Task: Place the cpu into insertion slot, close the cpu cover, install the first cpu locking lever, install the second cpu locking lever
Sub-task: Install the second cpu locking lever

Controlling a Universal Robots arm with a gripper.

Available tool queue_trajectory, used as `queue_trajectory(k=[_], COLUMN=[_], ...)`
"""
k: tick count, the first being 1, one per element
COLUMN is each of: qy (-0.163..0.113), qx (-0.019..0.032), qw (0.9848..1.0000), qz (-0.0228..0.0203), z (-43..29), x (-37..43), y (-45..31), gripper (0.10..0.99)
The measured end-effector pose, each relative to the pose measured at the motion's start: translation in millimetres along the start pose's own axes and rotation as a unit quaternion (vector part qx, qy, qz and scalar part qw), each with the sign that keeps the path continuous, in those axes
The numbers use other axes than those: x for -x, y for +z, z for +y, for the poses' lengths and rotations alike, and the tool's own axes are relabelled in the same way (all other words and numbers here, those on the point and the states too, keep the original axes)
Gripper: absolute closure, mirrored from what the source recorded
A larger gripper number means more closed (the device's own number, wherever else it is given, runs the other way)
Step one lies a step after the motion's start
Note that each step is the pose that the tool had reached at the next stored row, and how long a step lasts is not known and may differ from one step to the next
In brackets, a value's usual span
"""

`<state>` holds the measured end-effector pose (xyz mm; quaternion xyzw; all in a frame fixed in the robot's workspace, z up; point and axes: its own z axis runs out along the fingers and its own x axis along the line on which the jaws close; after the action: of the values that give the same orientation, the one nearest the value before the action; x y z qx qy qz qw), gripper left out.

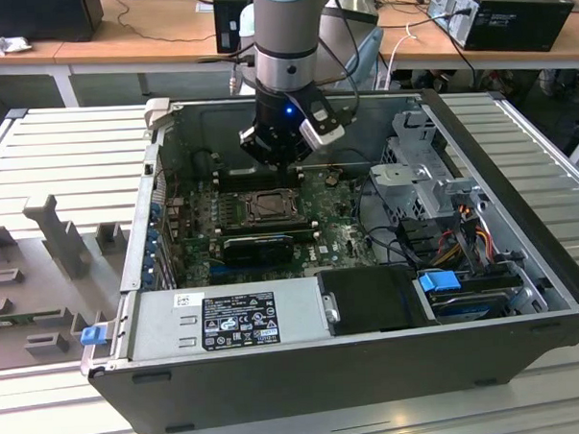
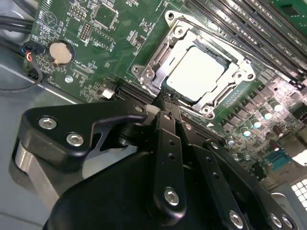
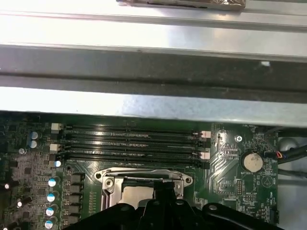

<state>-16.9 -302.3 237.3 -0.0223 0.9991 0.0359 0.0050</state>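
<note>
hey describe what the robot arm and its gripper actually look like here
The arm is a thick grey cylinder with a pale blue band at its top edge and dark cables running down beside it. Lower down it turns black, with a small blue light and a white-and-grey box mounted at one side. In the second wrist view the gripper is matte black, built of slim linkage bars fastened with silver screws.

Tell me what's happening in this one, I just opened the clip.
A single robot arm reaches down into an open computer case, its gripper just above the motherboard's insertion slot. The cpu already lies flat in the slot, its pale top showing through the window of the cpu cover, which looks lowered around it. The gripper's tips sit at the socket's edge, holding nothing I can make out.
</note>
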Motion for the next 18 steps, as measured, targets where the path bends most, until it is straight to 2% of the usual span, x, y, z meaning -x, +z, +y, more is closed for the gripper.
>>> queue_trajectory(k=[5, 11, 18], qy=[0.000, 0.000, 0.000], qx=[-0.0001, -0.0001, -0.0001], qw=[1.0000, 1.0000, 1.0000], qz=[0.0001, 0.0000, 0.0000], z=[-6.3, -20.4, -20.7], x=[-0.3, -0.9, -0.8], y=[-0.5, -1.6, -11.2], gripper=[0.980, 0.980, 0.980])
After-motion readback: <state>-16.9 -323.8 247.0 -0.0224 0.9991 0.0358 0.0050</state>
